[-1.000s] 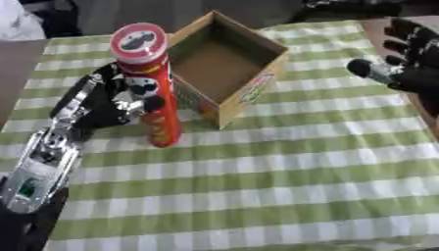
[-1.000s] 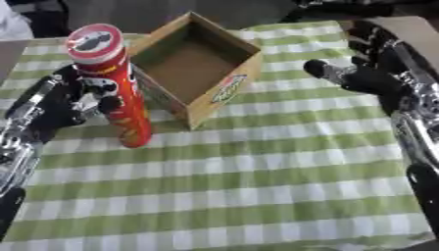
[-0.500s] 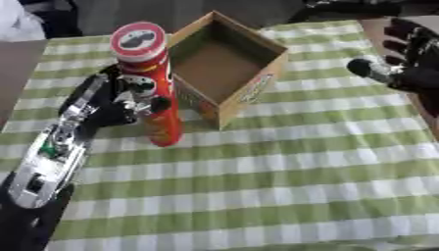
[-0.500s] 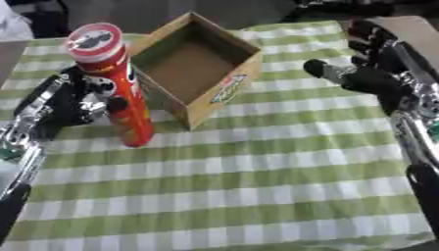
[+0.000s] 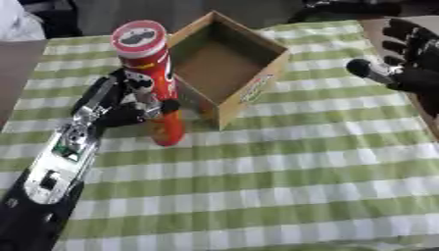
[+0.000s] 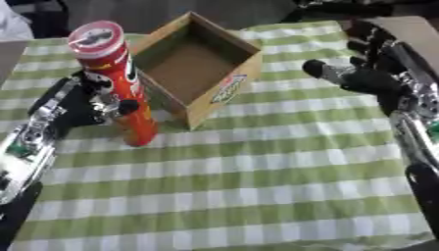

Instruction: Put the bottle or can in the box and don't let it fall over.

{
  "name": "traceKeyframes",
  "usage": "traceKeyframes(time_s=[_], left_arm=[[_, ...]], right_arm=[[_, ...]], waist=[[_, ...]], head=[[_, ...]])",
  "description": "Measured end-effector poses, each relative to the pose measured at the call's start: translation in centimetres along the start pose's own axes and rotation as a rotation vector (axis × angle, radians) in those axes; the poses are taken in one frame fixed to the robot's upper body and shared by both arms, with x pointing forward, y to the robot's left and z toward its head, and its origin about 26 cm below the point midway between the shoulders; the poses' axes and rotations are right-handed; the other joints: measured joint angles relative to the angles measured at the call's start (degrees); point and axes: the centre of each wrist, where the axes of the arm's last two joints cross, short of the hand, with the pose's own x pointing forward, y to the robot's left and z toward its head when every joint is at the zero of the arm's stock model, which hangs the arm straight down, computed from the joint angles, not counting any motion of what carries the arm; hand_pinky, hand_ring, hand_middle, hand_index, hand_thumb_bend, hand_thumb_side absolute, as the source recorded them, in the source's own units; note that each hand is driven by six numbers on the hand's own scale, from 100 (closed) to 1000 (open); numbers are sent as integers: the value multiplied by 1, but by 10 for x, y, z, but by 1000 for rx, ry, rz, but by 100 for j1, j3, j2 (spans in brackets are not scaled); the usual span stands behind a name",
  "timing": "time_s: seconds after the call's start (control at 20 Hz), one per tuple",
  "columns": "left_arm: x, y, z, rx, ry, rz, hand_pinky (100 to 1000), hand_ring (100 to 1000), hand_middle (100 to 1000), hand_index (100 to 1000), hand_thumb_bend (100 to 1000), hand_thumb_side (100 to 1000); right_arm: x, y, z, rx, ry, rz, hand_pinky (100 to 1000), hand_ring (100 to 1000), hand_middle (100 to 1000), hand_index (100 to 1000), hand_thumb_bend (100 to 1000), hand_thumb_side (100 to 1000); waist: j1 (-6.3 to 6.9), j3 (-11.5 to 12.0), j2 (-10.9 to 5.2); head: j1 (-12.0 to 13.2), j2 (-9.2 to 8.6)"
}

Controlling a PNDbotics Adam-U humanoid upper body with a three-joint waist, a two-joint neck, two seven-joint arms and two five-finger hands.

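Note:
A tall red chip can (image 5: 154, 82) with a white lid stands upright on the green checked cloth, just left of an open cardboard box (image 5: 230, 67). My left hand (image 5: 120, 107) is curled round the can's lower half, thumb at the front. The box shows nothing inside; its near wall carries a printed label. My right hand (image 6: 364, 73) hovers open to the right of the box, fingers pointing left, holding nothing.
The green and white checked cloth (image 5: 283, 186) covers the table, with bare cloth in front and to the right. The table's brown edge (image 5: 17, 73) shows at the far left. Dark objects (image 5: 352, 7) lie beyond the far edge.
The can and my left hand have shifted slightly toward the box's near left corner. My right hand has hardly moved.

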Motion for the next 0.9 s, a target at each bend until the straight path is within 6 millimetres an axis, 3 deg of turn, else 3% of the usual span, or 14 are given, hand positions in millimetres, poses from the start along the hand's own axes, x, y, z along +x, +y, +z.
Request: traceKeyframes(time_s=[0.3, 0.35, 0.45, 0.9], left_arm=[[0, -5, -3, 23, 15, 26, 994, 756, 790, 750, 781, 210], [0, -5, -3, 30, 18, 34, 982, 743, 771, 672, 715, 169], [0, -5, -3, 45, 23, 51, 972, 728, 750, 603, 608, 130], [9, -4, 2, 86, 11, 131, 973, 716, 734, 549, 258, 100]], right_arm=[[-2, 1, 0, 0, 5, -5, 1000, 1000, 950, 957, 758, 166], [-2, 1, 0, 0, 5, -6, 1000, 1000, 950, 957, 758, 165], [-2, 1, 0, 0, 5, -6, 1000, 1000, 950, 957, 757, 165], [-2, 1, 0, -1, 6, -6, 1000, 1000, 950, 956, 754, 161]], waist=[[3, -17, 0], [3, -17, 0], [3, -18, 0], [4, -16, 0]], head=[[0, 0], [0, 0], [-2, 0], [-19, 0]])
